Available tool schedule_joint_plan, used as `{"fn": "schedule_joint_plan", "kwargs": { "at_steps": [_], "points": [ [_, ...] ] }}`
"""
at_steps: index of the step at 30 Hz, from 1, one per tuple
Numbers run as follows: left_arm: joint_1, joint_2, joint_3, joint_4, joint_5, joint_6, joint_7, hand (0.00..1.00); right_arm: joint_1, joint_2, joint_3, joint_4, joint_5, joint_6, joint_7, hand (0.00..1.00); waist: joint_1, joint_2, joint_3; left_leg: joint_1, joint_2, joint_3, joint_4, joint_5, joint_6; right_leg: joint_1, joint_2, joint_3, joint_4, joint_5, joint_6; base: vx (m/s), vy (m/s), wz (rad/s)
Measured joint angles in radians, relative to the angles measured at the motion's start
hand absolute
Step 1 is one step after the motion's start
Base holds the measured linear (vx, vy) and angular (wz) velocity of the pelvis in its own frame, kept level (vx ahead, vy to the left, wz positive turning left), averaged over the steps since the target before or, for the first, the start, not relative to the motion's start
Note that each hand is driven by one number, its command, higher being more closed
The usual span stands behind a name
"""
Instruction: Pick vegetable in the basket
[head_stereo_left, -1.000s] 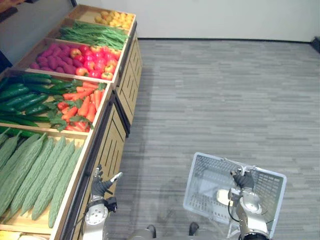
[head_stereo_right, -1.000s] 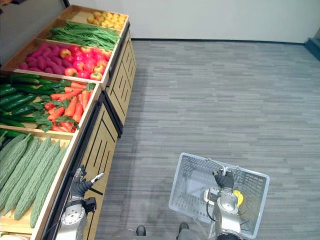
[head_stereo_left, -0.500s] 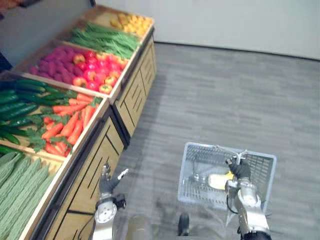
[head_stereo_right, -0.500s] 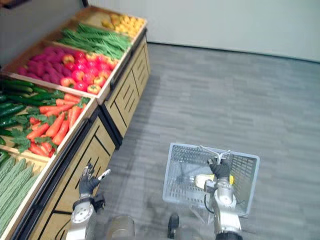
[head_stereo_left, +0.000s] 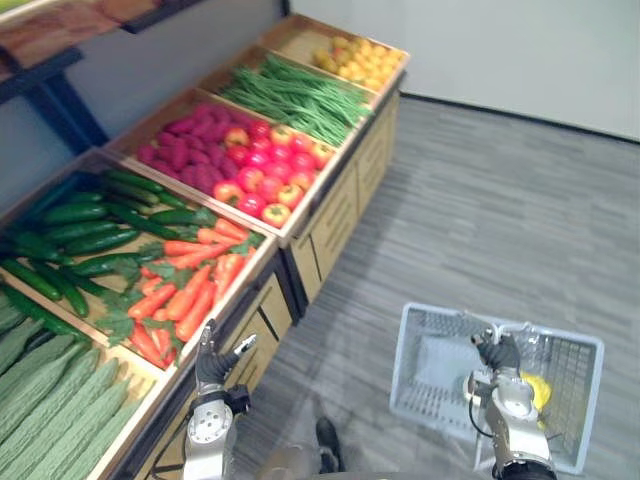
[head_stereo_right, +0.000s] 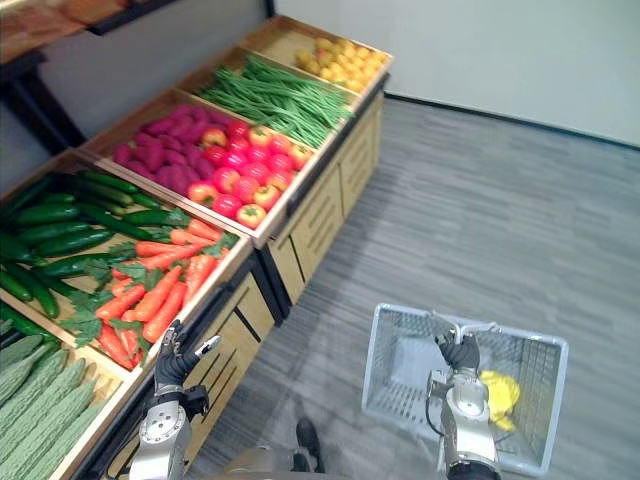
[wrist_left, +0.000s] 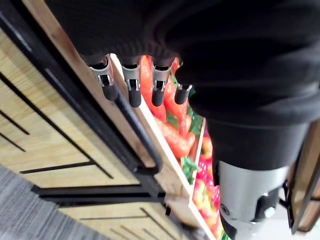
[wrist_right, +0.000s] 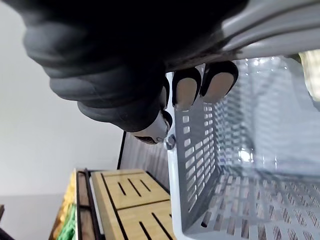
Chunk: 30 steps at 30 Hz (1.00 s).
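Grey floor (head_stereo_left: 520, 200), and you've got a wooden produce stand (head_stereo_left: 335, 210) on the robot's left. Right hand (head_stereo_left: 498, 353) is clamped round the handle (wrist_right: 280, 22) of the grey basket (head_stereo_left: 420, 372). One yellow item (head_stereo_left: 538, 388) lies inside the basket, against its right wall; can't tell what it is. Left hand (head_stereo_left: 212, 365) has fingers straight and apart and holds nothing, just beside the stand's front edge at the carrots (head_stereo_left: 190, 290). Cucumbers (head_stereo_left: 90, 215) lie next to those, further in.
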<state>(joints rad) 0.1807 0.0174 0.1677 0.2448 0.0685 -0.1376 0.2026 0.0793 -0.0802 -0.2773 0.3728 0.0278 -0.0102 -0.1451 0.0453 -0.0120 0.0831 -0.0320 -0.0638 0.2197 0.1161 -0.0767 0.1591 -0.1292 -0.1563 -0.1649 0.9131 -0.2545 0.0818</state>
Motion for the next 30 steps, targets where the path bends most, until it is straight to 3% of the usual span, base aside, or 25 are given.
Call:
{"fn": "schedule_joint_plan", "kwargs": {
  "at_steps": [1,2,6,7,8,9,10,11,12,14,16,18,22,30],
  "points": [
    [-0.002,0.0,-0.001,-0.029,0.009,0.0,0.004,0.0,0.018,0.013,0.002,-0.043,0.0,0.0,0.008,1.0,-0.004,-0.002,0.002,0.027,0.001,-0.063,0.013,-0.012,-0.009,-0.066,0.022,0.044,-0.056,-0.023,-0.031,0.44,-0.062,2.0],
    [-0.003,-0.003,-0.001,-0.04,0.013,0.0,0.008,0.0,0.024,0.018,0.002,-0.065,0.0,0.0,0.012,1.0,-0.004,-0.001,0.002,0.032,0.003,-0.089,0.023,-0.021,-0.013,-0.09,0.034,0.07,-0.092,-0.028,-0.039,0.41,-0.136,1.52],
    [-0.007,-0.019,0.0,-0.097,0.014,-0.001,0.024,0.0,0.065,0.024,0.002,-0.166,0.001,-0.014,0.016,1.0,-0.001,-0.002,0.002,0.039,0.017,-0.267,0.124,-0.097,-0.067,-0.138,0.137,0.308,-0.376,-0.007,-0.025,0.32,-0.225,1.46],
    [-0.009,-0.016,-0.001,-0.099,0.014,-0.001,0.026,0.0,0.077,0.026,0.0,-0.18,0.002,-0.023,0.014,1.0,-0.006,-0.018,-0.006,0.014,0.007,-0.345,0.175,-0.137,-0.097,-0.123,0.152,0.391,-0.455,0.037,-0.035,0.18,-0.256,1.65],
    [-0.013,-0.014,-0.005,-0.103,0.014,-0.001,0.027,0.0,0.087,0.027,-0.002,-0.192,0.003,-0.025,0.014,1.0,-0.007,-0.03,-0.008,-0.001,-0.006,-0.374,0.203,-0.16,-0.11,-0.112,0.145,0.401,-0.485,0.072,-0.046,0.28,-0.407,1.9],
    [-0.014,-0.004,-0.007,-0.117,0.014,-0.002,0.029,0.0,0.114,0.043,-0.019,-0.218,0.003,-0.028,0.001,1.0,-0.007,-0.066,-0.008,-0.018,-0.034,-0.402,0.239,-0.189,-0.125,-0.101,0.114,0.4,-0.514,0.117,-0.009,0.21,-0.358,1.55],
    [0.002,-0.026,-0.008,-0.116,0.013,0.001,0.039,0.0,0.157,0.036,-0.102,-0.248,0.004,-0.041,-0.01,1.0,-0.006,-0.035,-0.011,-0.053,0.009,-0.401,0.288,-0.218,-0.145,-0.086,0.116,0.317,-0.518,0.107,-0.008,0.22,-0.375,1.73],
    [0.002,-0.039,-0.011,-0.117,0.013,0.003,0.039,0.0,0.199,0.003,-0.128,-0.246,0.01,-0.04,-0.01,1.0,-0.011,-0.015,-0.012,-0.071,0.056,-0.375,0.296,-0.215,-0.158,-0.071,0.121,0.249,-0.538,0.106,-0.022,0.15,-0.268,1.38],
    [-0.003,-0.043,-0.013,-0.116,0.013,0.003,0.039,0.0,0.203,-0.011,-0.129,-0.241,0.013,-0.038,-0.01,1.0,-0.012,-0.005,-0.014,-0.075,0.07,-0.364,0.289,-0.208,-0.169,-0.069,0.12,0.224,-0.542,0.107,-0.029,0.11,-0.222,1.2],
    [-0.017,-0.051,-0.013,-0.117,0.013,0.003,0.039,0.0,0.208,-0.012,-0.177,-0.242,0.021,-0.034,-0.027,1.0,-0.024,0.001,-0.015,-0.094,0.118,-0.322,0.243,-0.17,-0.211,-0.056,0.12,0.157,-0.567,0.12,-0.05,0.04,-0.206,0.86],
    [-0.037,-0.051,-0.018,-0.116,0.013,0.003,0.039,0.0,0.23,-0.008,-0.181,-0.242,0.023,-0.034,-0.028,1.0,-0.033,0.004,-0.013,-0.096,0.173,-0.22,0.226,-0.147,-0.211,-0.037,0.116,0.111,-0.582,0.122,-0.058,-0.03,-0.163,0.64],
    [-0.076,-0.05,-0.028,-0.116,0.013,0.003,0.039,0.0,0.241,0.017,-0.205,-0.242,0.041,-0.034,-0.03,1.0,-0.036,0.008,-0.014,-0.087,0.243,-0.034,0.212,-0.126,-0.19,-0.028,0.098,0.077,-0.584,0.121,-0.062,-0.08,-0.05,0.51],
    [-0.098,-0.027,-0.047,-0.116,0.014,0.003,0.041,0.0,0.24,0.039,-0.217,-0.242,0.055,-0.034,-0.03,1.0,-0.037,0.024,-0.02,-0.078,0.236,0.02,0.149,-0.083,-0.235,-0.032,0.081,0.084,-0.626,0.138,-0.052,-0.11,0.04,0.11],
    [-0.187,0.104,-0.086,-0.013,0.104,0.003,0.039,0.0,0.203,0.052,-0.155,-0.182,0.061,-0.034,0.002,1.0,-0.046,0.016,-0.027,-0.016,0.205,0.058,-0.061,0.039,-0.25,-0.029,0.094,0.123,-0.745,0.213,-0.034,-0.01,0.005,-0.11]
  ]
}}
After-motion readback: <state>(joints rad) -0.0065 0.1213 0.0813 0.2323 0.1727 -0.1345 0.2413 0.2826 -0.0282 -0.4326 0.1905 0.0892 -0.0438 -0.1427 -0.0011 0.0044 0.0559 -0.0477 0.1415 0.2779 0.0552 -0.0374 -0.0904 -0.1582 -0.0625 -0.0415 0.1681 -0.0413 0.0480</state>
